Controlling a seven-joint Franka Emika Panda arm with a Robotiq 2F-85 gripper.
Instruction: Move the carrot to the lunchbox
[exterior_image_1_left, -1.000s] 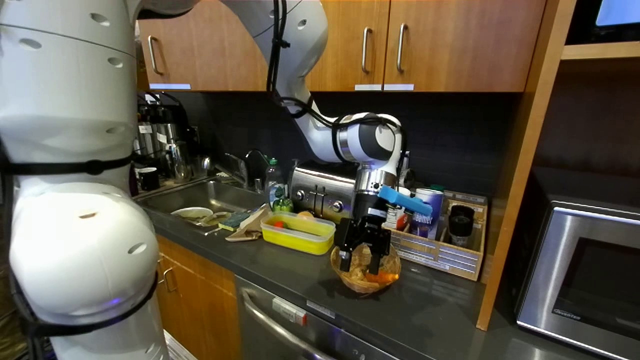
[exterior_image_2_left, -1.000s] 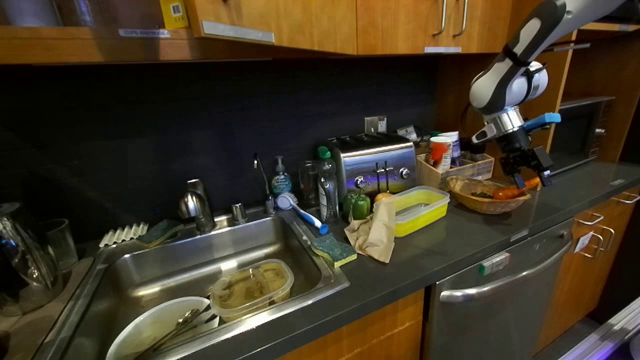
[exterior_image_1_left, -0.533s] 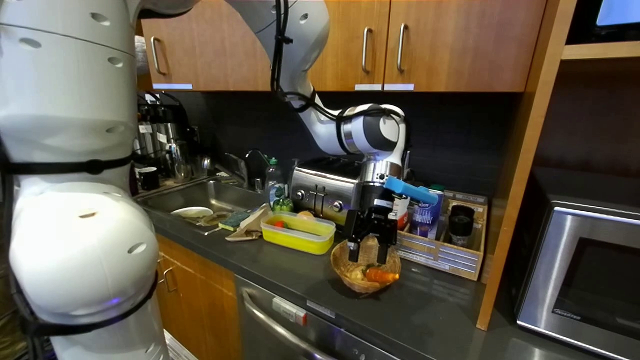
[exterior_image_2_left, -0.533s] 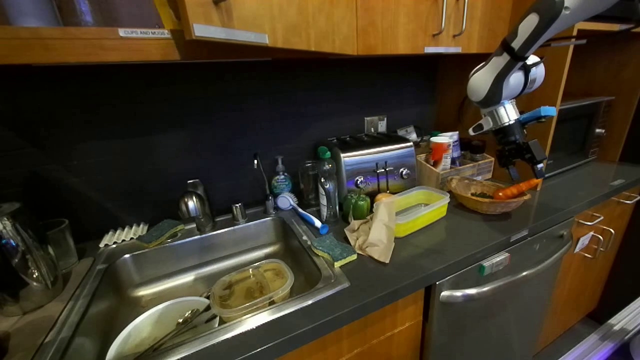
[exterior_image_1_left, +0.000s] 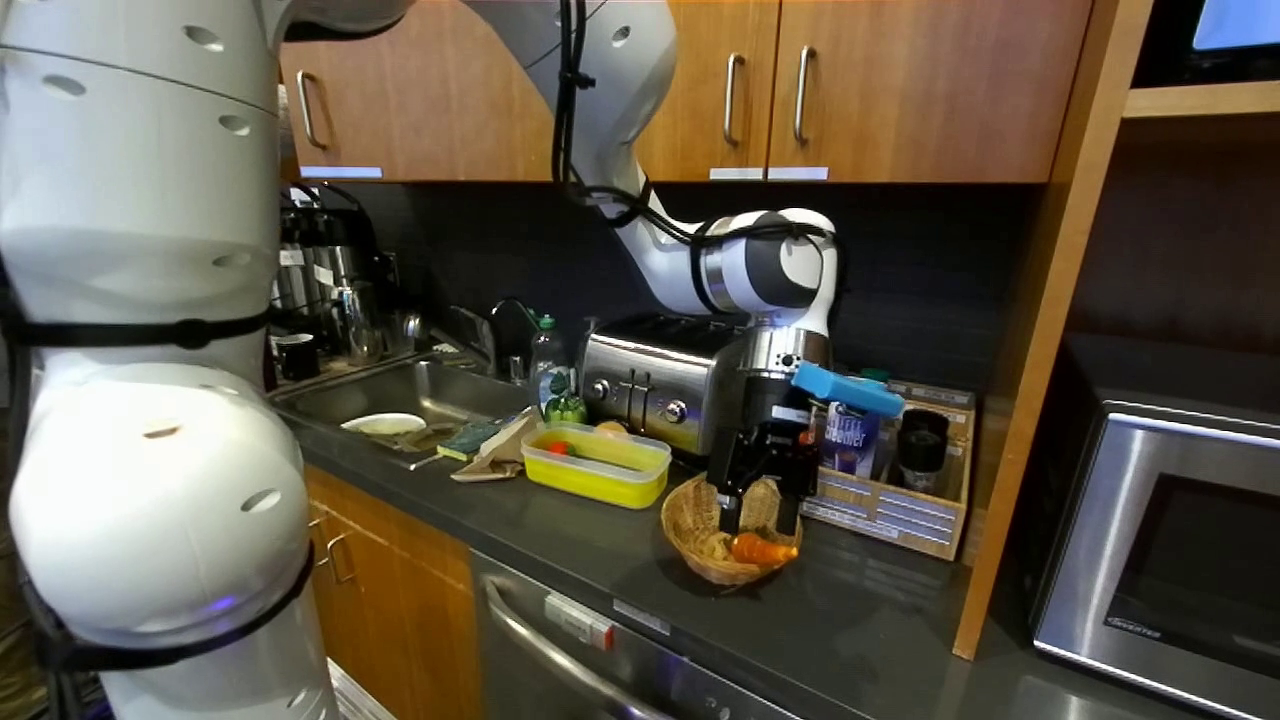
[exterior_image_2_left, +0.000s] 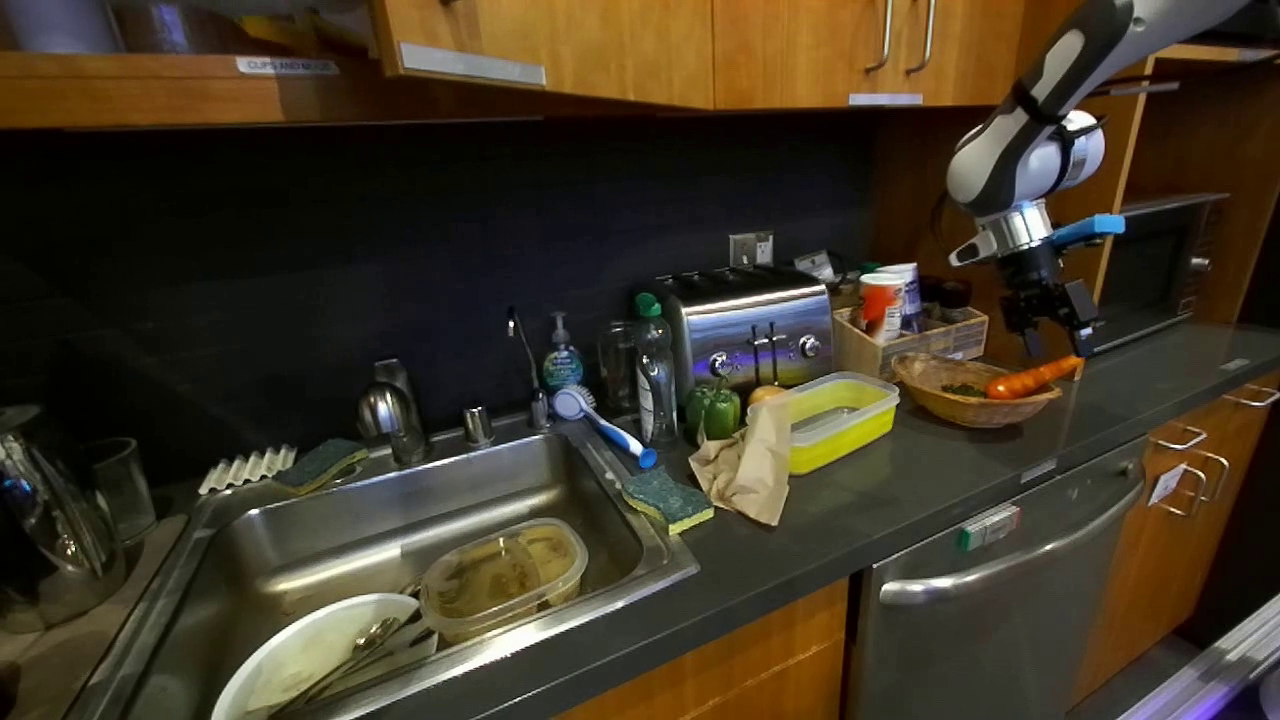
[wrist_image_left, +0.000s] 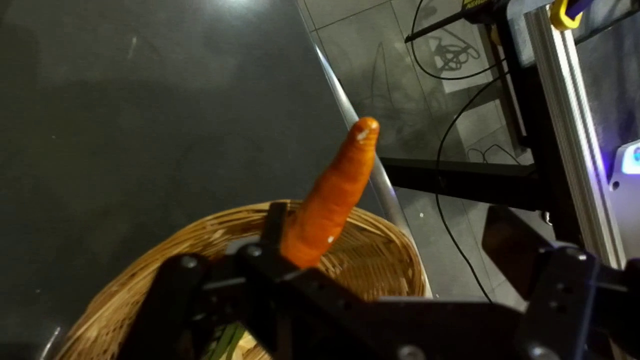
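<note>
The orange carrot (exterior_image_1_left: 762, 550) lies in the woven basket (exterior_image_2_left: 960, 408), its narrow end jutting over the rim in both exterior views. My gripper (exterior_image_1_left: 759, 515) hangs just above the carrot, pointing down. Its jaws stand wide apart with nothing held between them. In the wrist view the carrot (wrist_image_left: 336, 197) shows beside the left finger (wrist_image_left: 274, 225), nearer to it than to the right one; whether they touch I cannot tell. The yellow-green lunchbox (exterior_image_1_left: 600, 485) sits on the counter beside the basket, its top uncovered, with something red inside.
A steel toaster (exterior_image_2_left: 760, 325) stands behind the lunchbox. Behind the basket is a wooden organizer (exterior_image_1_left: 880, 510) with canisters and jars. A paper bag (exterior_image_2_left: 750, 465), a green pepper (exterior_image_2_left: 713, 410) and the sink (exterior_image_2_left: 400, 480) lie past the lunchbox. The counter's front edge runs close by the basket.
My gripper has shifted slightly across the basket, rightward in an exterior view. The carrot, basket and lunchbox have stayed in place.
</note>
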